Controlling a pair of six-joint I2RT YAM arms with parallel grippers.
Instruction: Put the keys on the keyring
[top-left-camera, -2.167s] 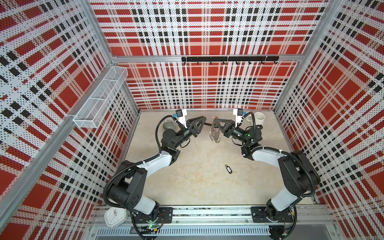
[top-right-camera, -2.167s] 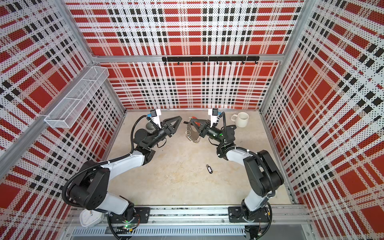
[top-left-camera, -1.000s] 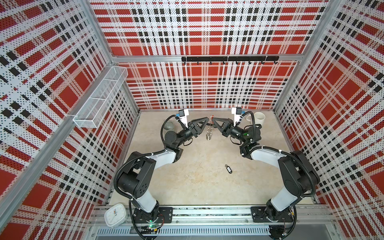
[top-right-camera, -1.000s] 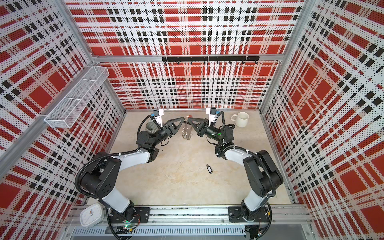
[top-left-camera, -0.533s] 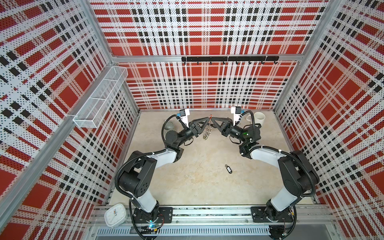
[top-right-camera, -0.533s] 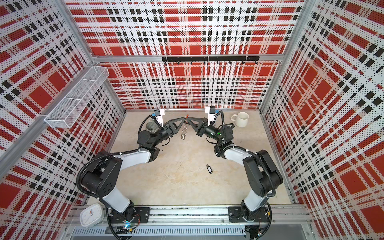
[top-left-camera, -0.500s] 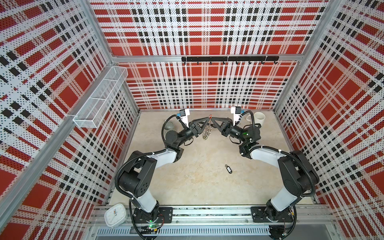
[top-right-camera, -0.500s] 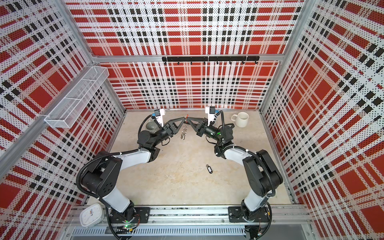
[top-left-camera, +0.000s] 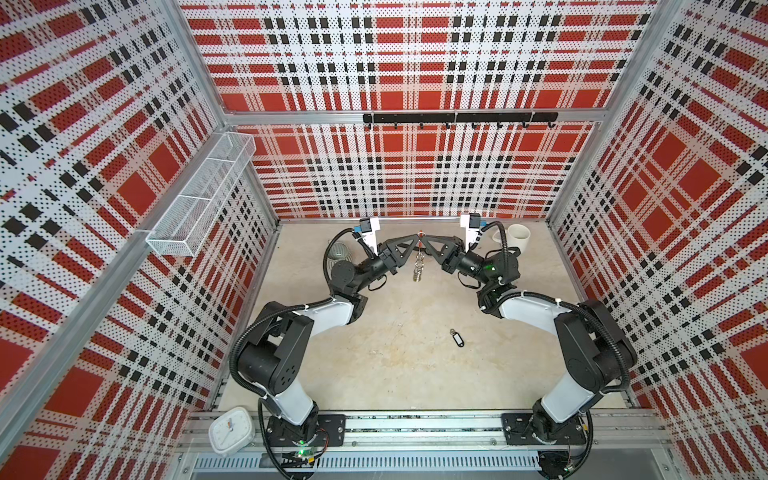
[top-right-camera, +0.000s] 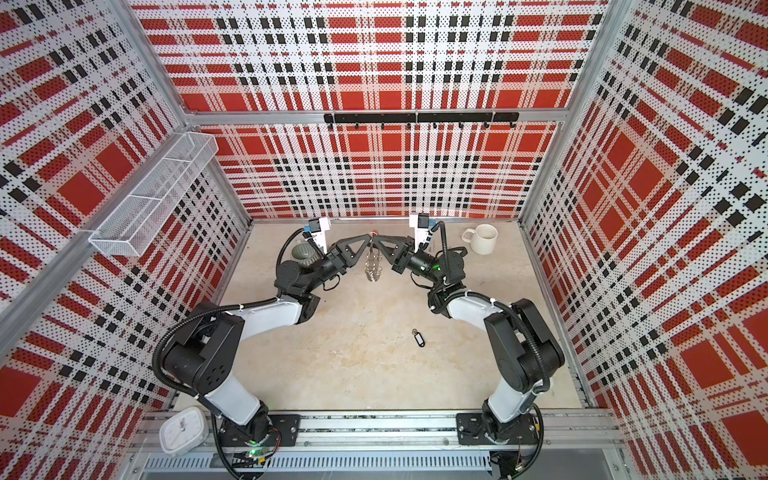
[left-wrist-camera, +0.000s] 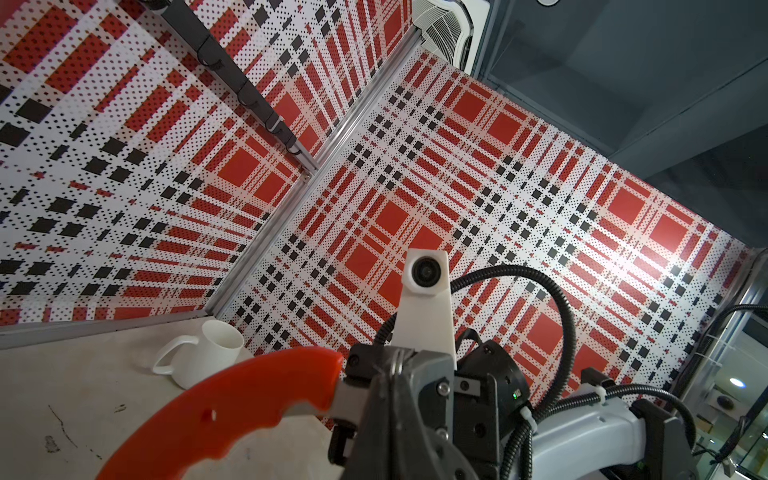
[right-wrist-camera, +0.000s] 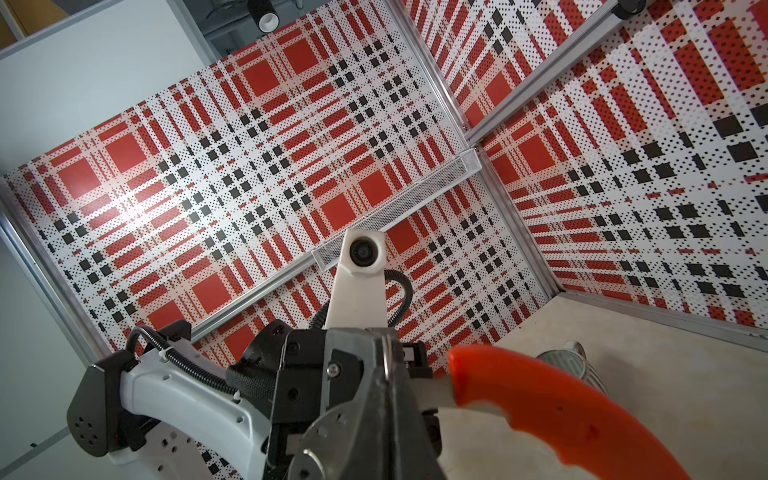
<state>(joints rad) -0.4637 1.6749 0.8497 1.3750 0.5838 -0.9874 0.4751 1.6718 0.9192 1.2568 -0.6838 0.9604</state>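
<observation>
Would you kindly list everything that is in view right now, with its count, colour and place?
table: one, beige, floor of the cell
keyring: one, grey with red bar and silver rings, hanging in the air at back centre
key tag: one, black with silver ring, lying on the table, right of centre
mug: one, white, back right corner
ribbed cup: one, grey, back left
clock: one, white, front left, beyond the table's edge
wire basket: one, white, left wall
hook rail: one, black, back wall
left gripper: one, black, shut on the keyring's top
right gripper: one, black, shut on the keyring's top
</observation>
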